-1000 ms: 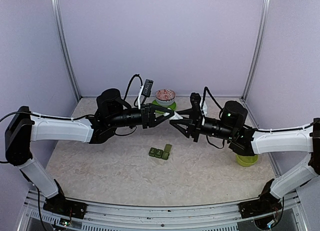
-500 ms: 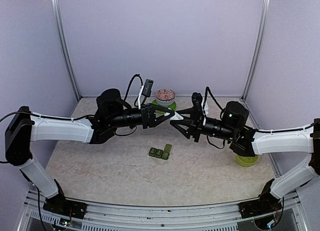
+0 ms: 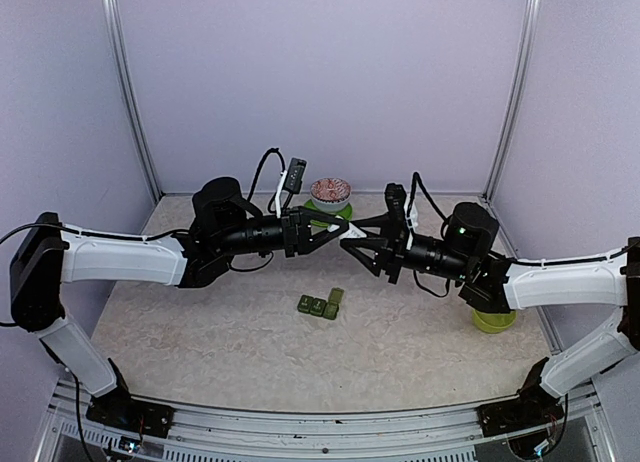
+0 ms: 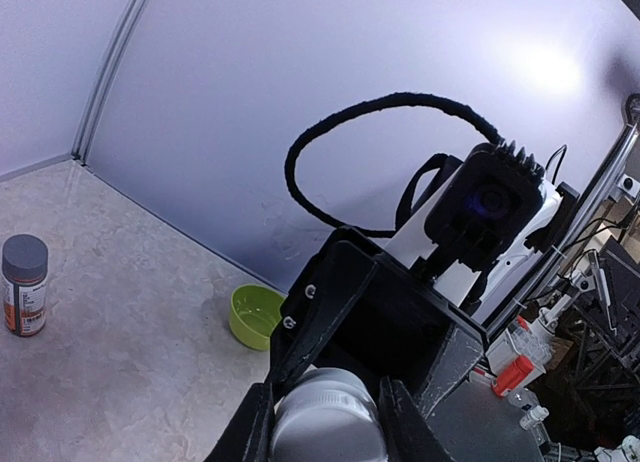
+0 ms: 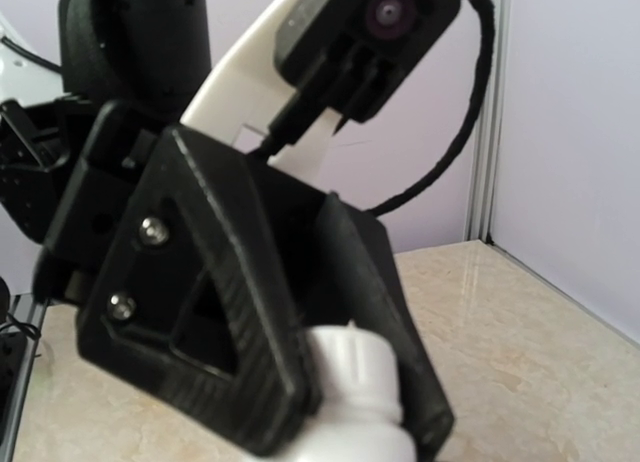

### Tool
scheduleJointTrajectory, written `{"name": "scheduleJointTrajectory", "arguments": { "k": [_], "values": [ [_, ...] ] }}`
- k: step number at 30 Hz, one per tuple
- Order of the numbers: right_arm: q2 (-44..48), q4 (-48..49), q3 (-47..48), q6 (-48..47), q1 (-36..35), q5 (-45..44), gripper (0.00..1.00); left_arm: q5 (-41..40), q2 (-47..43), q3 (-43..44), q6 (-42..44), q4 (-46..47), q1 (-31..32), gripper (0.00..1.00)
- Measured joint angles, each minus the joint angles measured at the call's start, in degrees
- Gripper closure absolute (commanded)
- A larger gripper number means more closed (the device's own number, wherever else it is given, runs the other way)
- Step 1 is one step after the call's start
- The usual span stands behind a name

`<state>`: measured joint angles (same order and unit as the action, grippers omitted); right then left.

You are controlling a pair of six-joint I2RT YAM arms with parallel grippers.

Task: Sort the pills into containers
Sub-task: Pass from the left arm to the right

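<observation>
My two grippers meet tip to tip in mid-air above the table's middle, with a small white bottle [image 3: 344,236] between them. My left gripper [image 3: 336,235] is shut on its narrower cap end [image 5: 352,367], and the bottle fills the gap between the left fingers [image 4: 250,432]. My right gripper [image 3: 352,242] closes on the wider body end; its own fingertips lie below the right wrist view's edge. The containers [image 3: 320,305], a dark green strip, lie on the table below, with one lid raised. No pills show.
A lime-green bowl [image 3: 493,320] sits at the right under the right arm. A patterned bowl on a green plate [image 3: 330,193] stands at the back. A brown bottle with a grey cap [image 4: 23,285] stands on the table. Walls enclose three sides.
</observation>
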<state>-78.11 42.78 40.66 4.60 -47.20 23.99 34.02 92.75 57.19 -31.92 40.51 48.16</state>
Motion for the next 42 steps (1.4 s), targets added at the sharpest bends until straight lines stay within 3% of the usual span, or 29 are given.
{"name": "scheduleJointTrajectory", "arguments": {
  "k": [4, 9, 12, 16, 17, 31, 42],
  "values": [
    [0.00, 0.07, 0.00, 0.04, 0.02, 0.11, 0.77, 0.04, 0.00, 0.00, -0.04, 0.04, 0.00, 0.81],
    [0.00, 0.09, 0.00, 0.22, 0.02, 0.50, 0.80, 0.07, 0.00, -0.07, -0.22, 0.20, -0.02, 0.57],
    [0.00, 0.02, 0.00, 0.55, 0.02, 0.76, 0.80, 0.00, -0.09, -0.39, -0.02, 0.26, 0.00, 0.38],
    [0.02, -0.44, 0.02, 1.05, 0.02, 1.57, 0.79, 0.07, -0.90, -1.64, 1.33, 0.20, -0.17, 0.04],
    [0.02, -0.92, 0.13, 1.22, 0.02, 2.10, 0.79, 0.09, -1.40, -2.10, 1.68, 0.11, -0.24, 0.01],
    [0.02, -10.43, 5.92, 8.33, 0.02, 16.09, 0.78, 4.15, -13.62, -10.03, 17.03, 0.76, -0.50, 0.02],
    [0.09, -15.67, 9.90, 14.21, 0.02, 26.08, 0.78, 5.66, -17.07, -9.40, 33.90, -9.92, 0.87, 0.20]
  ]
}}
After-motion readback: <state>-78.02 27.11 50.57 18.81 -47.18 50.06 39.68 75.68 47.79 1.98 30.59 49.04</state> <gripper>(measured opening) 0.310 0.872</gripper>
